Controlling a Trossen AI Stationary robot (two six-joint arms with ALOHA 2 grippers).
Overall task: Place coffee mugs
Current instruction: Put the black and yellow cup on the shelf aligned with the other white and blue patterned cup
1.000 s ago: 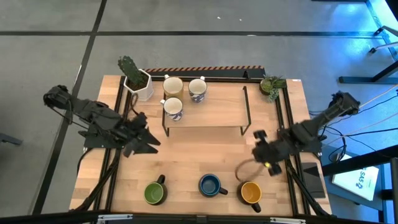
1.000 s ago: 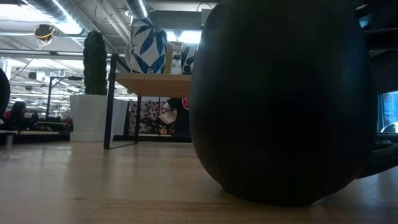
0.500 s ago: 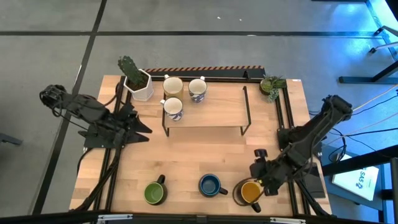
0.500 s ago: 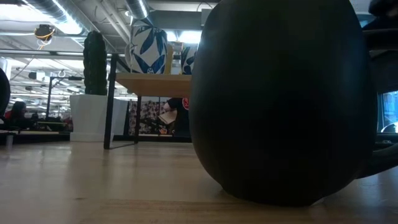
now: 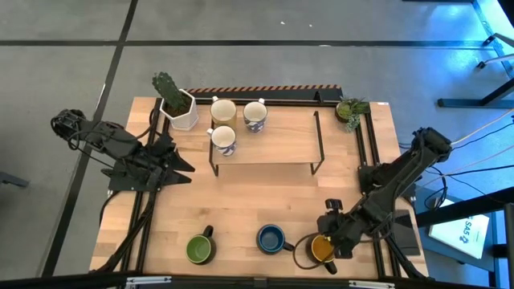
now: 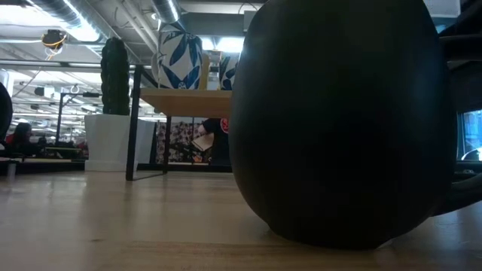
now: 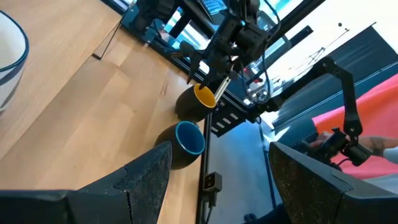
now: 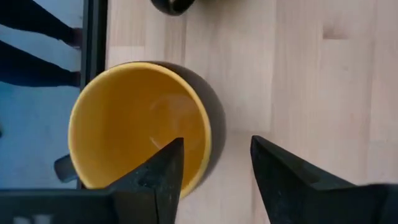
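Note:
Three dark mugs stand by their bases along the table's near edge in the high view: green-lined (image 5: 200,249), blue-lined (image 5: 271,238) and orange-lined (image 5: 322,250). Two white mugs (image 5: 224,111) (image 5: 254,115) (image 5: 224,140) and a tan one stand on the raised wooden shelf (image 5: 277,144). My right gripper (image 5: 327,240) is open above the orange-lined mug (image 8: 138,124), pointing down. One finger (image 8: 163,174) is over the mug's inside, the other (image 8: 283,177) is outside its wall. My left gripper (image 5: 186,167) is open and waits over the table's left side.
A white hexagonal pot with a cactus (image 5: 178,104) stands at the shelf's far left, and a small leafy plant (image 5: 351,110) at the table's far right corner. In the low view one dark mug (image 6: 339,120) fills most of the picture. Bare wood (image 5: 257,197) lies between shelf and dark mugs.
My right gripper has moved toward the near edge and down, from the bare wood right of the shelf to just above the orange-lined mug. My left gripper has drawn back a little toward the left and far edges. No mug has moved.

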